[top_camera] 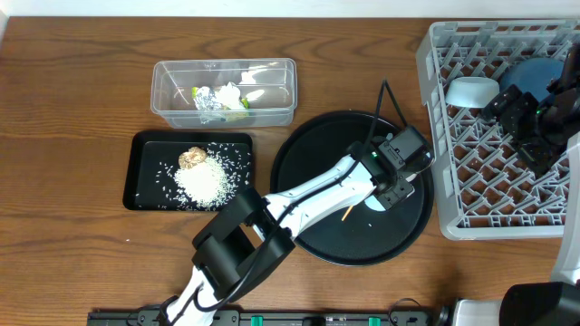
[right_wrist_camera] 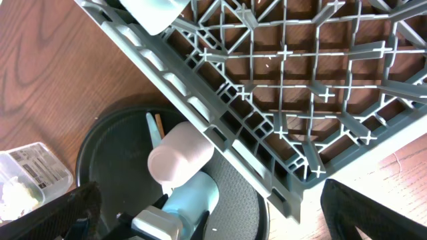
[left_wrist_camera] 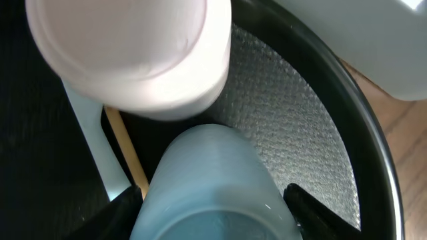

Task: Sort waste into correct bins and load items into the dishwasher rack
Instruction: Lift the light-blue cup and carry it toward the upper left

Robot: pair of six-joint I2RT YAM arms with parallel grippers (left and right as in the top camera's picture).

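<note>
**Lettering.** A printed label (right_wrist_camera: 37, 163) on the wall of the clear tub (top_camera: 272, 91) is the only writing in view. It is too small to read.

**Left arm.** The left arm (top_camera: 308, 195) stretches diagonally from the near edge of the tabletop (top_camera: 72, 72) to the right side of the round black tray (top_camera: 308, 154). The left gripper (left_wrist_camera: 213, 200) straddles a pale blue cup (left_wrist_camera: 213, 167) lying on its side on that tray, one finger on each flank. The jaws stand part-way apart, and it cannot be told whether the pads press the cup. Just beyond lies a whitish cup (left_wrist_camera: 133, 53), also on its side. A light blue spoon (left_wrist_camera: 90, 133) and a wooden stick (left_wrist_camera: 127, 157) lie side by side next to both cups.

**Right arm.** The right gripper (right_wrist_camera: 210, 200) hangs above the grey rack (top_camera: 453, 181), jaws spread wide, holding nothing.

**Task items.**
- **Rack:** it sits at the tabletop's right edge, with a bowl (top_camera: 471, 91) in its far-left corner and a blue plate (top_camera: 533, 74) near its far edge.
- **Clear tub:** it sits towards the far edge, holding a yellow-green wrapper (top_camera: 240, 104) and a crumpled wad (top_camera: 210, 100).
- **Black rectangular tray** (top_camera: 145, 149)**:** it sits just in front of the tub, carrying rice (top_camera: 204, 181) and a brown lump (top_camera: 191, 158).
</note>
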